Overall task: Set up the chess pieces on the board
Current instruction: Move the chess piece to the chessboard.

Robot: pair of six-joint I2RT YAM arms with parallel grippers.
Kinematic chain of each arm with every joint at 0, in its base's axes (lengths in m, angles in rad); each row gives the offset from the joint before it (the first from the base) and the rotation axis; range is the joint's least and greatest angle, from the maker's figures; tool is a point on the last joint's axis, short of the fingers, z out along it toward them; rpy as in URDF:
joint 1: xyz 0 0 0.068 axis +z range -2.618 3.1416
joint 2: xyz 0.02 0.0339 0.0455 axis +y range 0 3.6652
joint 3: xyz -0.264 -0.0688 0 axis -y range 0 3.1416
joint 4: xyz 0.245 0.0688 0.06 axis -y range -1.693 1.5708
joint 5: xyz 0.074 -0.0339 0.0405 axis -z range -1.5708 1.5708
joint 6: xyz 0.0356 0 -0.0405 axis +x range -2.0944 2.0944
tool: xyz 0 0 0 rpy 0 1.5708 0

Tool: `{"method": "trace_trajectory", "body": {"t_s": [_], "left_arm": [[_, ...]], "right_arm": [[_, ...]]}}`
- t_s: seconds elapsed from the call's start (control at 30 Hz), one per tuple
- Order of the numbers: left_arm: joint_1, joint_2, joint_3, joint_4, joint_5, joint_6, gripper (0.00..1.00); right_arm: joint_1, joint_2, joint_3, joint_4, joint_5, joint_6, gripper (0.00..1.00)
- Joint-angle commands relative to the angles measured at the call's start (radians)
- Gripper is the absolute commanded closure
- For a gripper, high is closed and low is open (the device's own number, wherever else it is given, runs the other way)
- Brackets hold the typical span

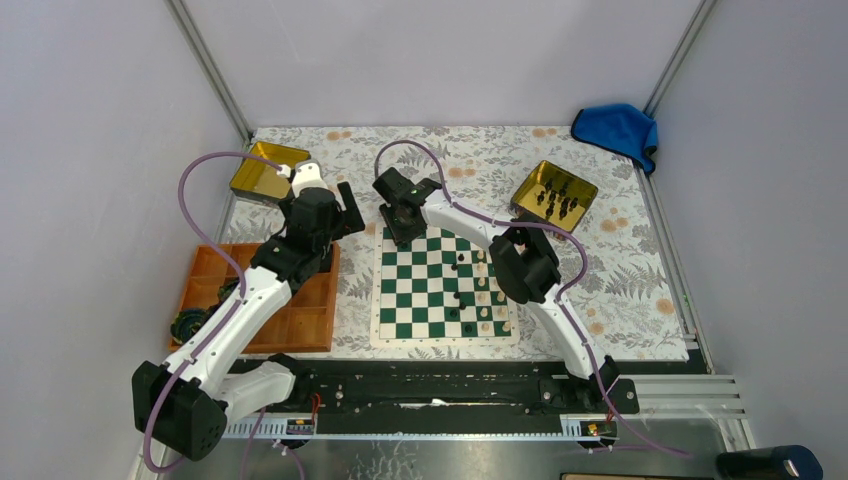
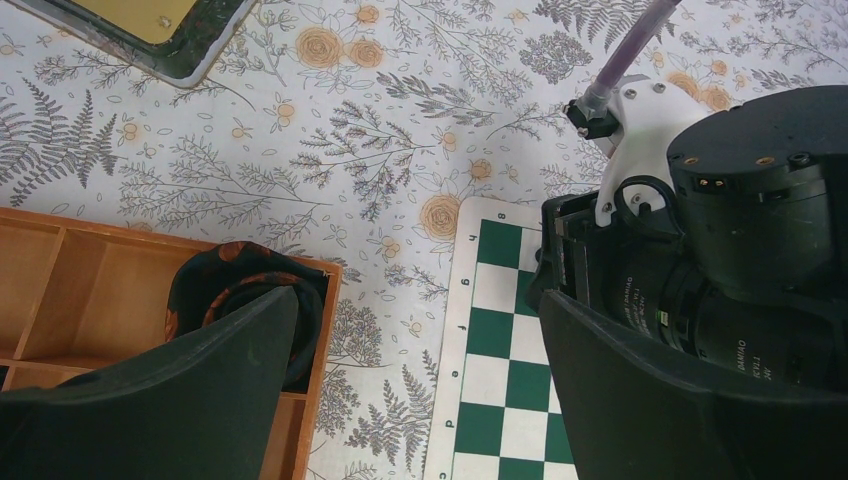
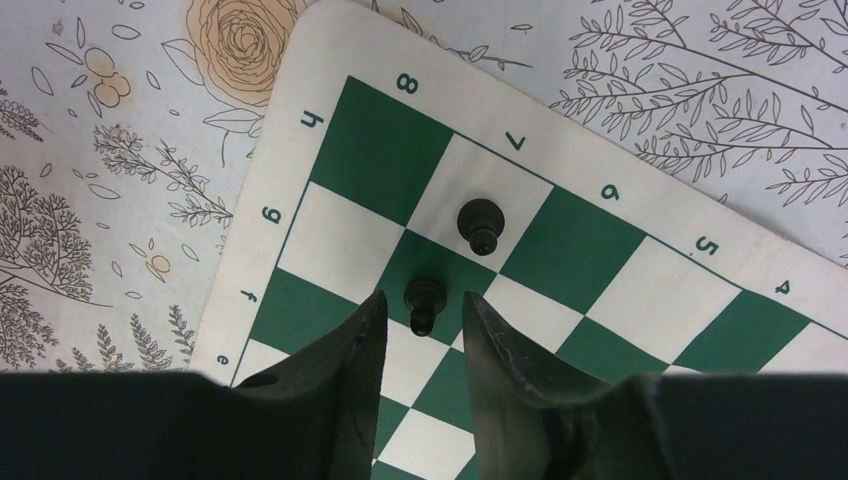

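Pawn (image 3: 423,298), tiny, black, plastic-looking, stands at the green-and-white checked board mat's (image 3: 590,245) far left corner between the right gripper's (image 3: 423,312) parted, untouching jaws. Probably light, rigid and tippy, so pinch mid-stem. Left gripper (image 2: 418,300) gapes empty.

Two arms (image 1: 235,325) (image 1: 560,320), two gold tins (image 1: 262,175) (image 1: 585,188), one board (image 1: 400,300), one orange tray (image 1: 310,322), one blue cloth (image 1: 615,128)

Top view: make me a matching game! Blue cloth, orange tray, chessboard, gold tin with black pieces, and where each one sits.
Things: 1 blue cloth; 2 orange wooden tray; 3 chessboard; 4 gold tin with black chess pieces.
Places: A table middle; B far right corner; C left side; D right side, past the board.
Pairs: 1-B, 2-C, 3-A, 4-D.
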Motion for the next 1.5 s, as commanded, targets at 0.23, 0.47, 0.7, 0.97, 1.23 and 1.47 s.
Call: {"method": "trace_trajectory", "body": {"t_s": [0.23,0.47,0.7,0.97,1.23,1.47], "left_arm": [[0.006,0.009,0.026,0.011,-0.021,0.006,0.01],[0.006,0.014,0.048,-0.001,-0.035,0.01,0.01],[0.006,0.027,0.063,-0.007,-0.043,0.014,0.01],[0.006,0.065,0.072,-0.006,-0.026,0.01,0.01],[0.006,0.102,0.087,-0.006,-0.011,0.014,0.01],[0.005,0.115,0.084,-0.006,-0.009,0.012,0.01]], "right_arm": [[0.013,-0.084,-0.008,0.008,0.007,-0.03,0.58],[0.008,-0.242,-0.142,0.047,0.089,-0.038,0.57],[-0.03,-0.402,-0.345,0.099,0.152,-0.004,0.56],[-0.097,-0.524,-0.572,0.158,0.162,0.047,0.56],[-0.127,-0.54,-0.663,0.201,0.137,0.073,0.57],[-0.135,-0.515,-0.68,0.218,0.12,0.079,0.57]]}}
